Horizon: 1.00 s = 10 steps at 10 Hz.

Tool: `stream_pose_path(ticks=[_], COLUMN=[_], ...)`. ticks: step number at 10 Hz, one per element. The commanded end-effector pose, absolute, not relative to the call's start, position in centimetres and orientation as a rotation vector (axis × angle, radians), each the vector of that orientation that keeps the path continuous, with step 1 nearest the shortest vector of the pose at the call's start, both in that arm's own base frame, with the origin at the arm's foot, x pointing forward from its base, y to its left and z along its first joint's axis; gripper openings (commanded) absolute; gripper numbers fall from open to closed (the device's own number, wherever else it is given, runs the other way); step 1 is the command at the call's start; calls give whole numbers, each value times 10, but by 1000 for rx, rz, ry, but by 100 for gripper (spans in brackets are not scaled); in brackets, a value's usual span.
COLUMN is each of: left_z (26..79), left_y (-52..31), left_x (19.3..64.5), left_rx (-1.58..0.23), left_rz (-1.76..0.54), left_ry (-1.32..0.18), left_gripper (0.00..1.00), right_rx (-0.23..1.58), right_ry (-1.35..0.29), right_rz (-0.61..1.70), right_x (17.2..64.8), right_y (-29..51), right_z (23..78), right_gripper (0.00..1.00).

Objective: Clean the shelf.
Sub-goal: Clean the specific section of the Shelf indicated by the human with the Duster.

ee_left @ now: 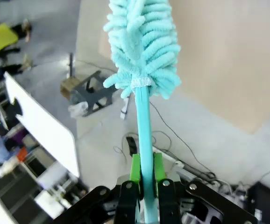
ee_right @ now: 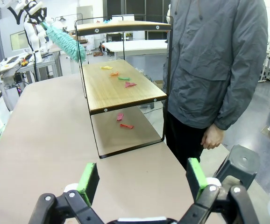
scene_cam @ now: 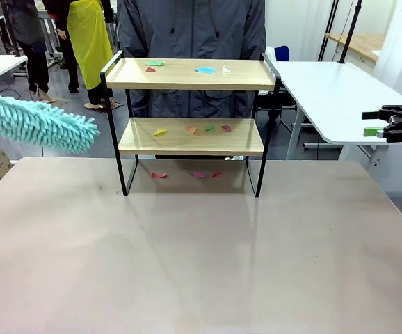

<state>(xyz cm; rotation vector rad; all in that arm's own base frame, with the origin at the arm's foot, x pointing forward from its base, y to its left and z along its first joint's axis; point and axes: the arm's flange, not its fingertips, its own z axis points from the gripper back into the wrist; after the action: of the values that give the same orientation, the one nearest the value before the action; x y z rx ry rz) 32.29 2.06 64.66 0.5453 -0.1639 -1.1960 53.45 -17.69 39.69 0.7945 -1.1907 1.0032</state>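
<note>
Teal duster (scene_cam: 37,124): front view, poised left of the shelf (scene_cam: 173,144), which stands far centre.
Left gripper (ee_left: 146,169): left wrist view, clamped on the duster handle, ready to sweep.
Right gripper (ee_right: 142,178): right wrist view, jaws wide, empty, kept clear.

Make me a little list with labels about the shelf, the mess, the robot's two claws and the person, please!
Shelf: two boards, at the far side of the table
Scraps: coloured bits on both boards and on the table underneath
Left gripper: shut on the duster handle, left of the shelf
Right gripper: open, empty
Person: standing behind the shelf
</note>
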Motion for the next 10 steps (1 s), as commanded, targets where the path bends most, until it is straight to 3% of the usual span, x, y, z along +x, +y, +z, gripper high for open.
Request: stream_pose_path(ticks=[1,4,10], left_z=[637,610,596], left_y=[11,-34,-51], left_x=[304,295,297], left_rx=[421,310,297], left_rz=[-1382,-1592,-1603], left_ry=[-112,-16,5], left_gripper=[13,13,13], right_rx=[792,792,792], right_ry=[-1193,-1193,-1193], right_rz=[1008,1008,1008], right_x=[535,535,535], right_y=[-175,-175,-175], right_z=[399,399,399], right_gripper=[100,100,100])
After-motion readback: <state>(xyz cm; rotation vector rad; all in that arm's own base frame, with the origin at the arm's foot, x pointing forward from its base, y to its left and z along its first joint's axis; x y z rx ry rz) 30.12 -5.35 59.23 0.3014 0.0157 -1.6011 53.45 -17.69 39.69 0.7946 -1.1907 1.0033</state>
